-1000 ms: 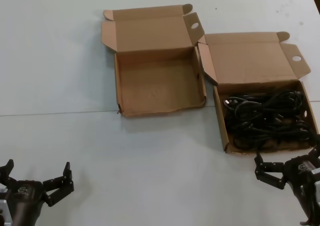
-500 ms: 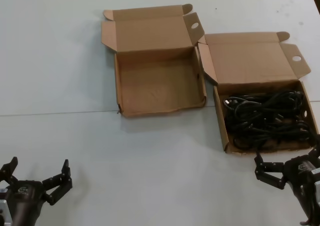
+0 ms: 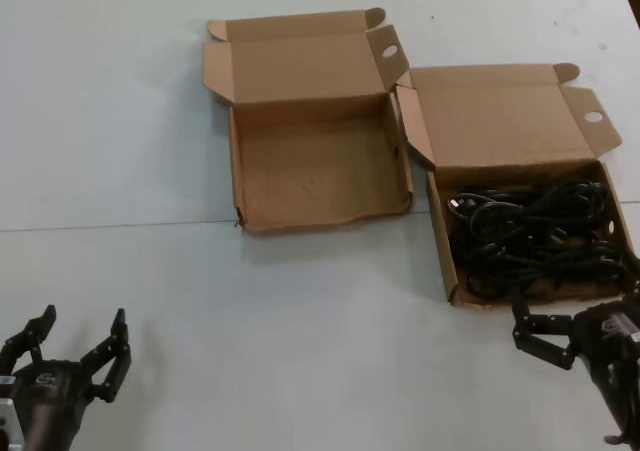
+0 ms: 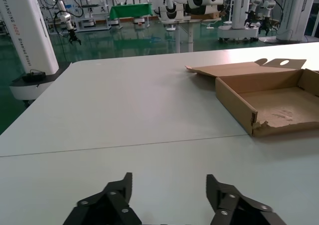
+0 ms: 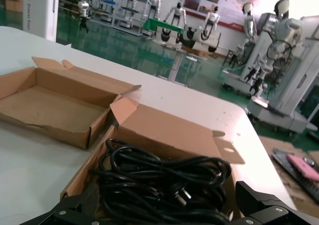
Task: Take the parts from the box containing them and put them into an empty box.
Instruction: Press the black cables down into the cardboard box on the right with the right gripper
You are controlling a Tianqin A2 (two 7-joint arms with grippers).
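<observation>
Two shallow brown cardboard boxes lie open before you on the smooth white table (image 3: 150, 121), lids hinged back and lying flat behind them. The left-hand empty box (image 3: 318, 163), with a wavy, bent front wall and an oval hole in its lid flap, shows a bare, scuffed floor. Just beside it on the right, the straight-walled box (image 3: 530, 186) with a small round hole in its flap holds the thin black power cords (image 3: 532, 236). These are glossy looped bundles with plugs, tangled together, their long axes running across the box from side wall to side wall.

Your left gripper (image 3: 78, 339) hangs low at the near left edge, well apart from both boxes, its black fingers spread with nothing between them. Since the earlier frames its fingers have closed partway. Your right gripper (image 3: 580, 321) sits just in front of the cord box's front wall, fingers spread and empty; it has barely shifted.
</observation>
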